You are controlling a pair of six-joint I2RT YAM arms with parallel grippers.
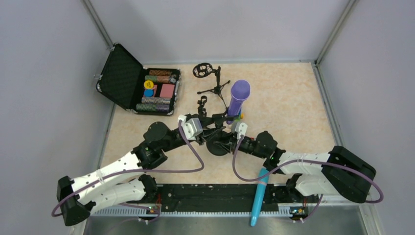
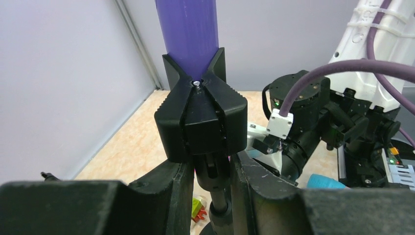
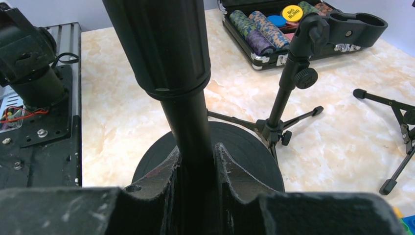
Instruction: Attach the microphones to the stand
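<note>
**Both grippers clamped on the stand, purple microphone seated**

The purple microphone stands upright in the black clip on top of the stand, whose round base sits mid-table. The left gripper is closed tight on the pole just below the clip. The right gripper is closed on the pole lower down, just above the base. The blue microphone lies at the near edge beside the right arm, apart from the stand. Two small tripods crowd just behind. A block toy sits by the base, and an open case of poker chips lies far left.
</note>
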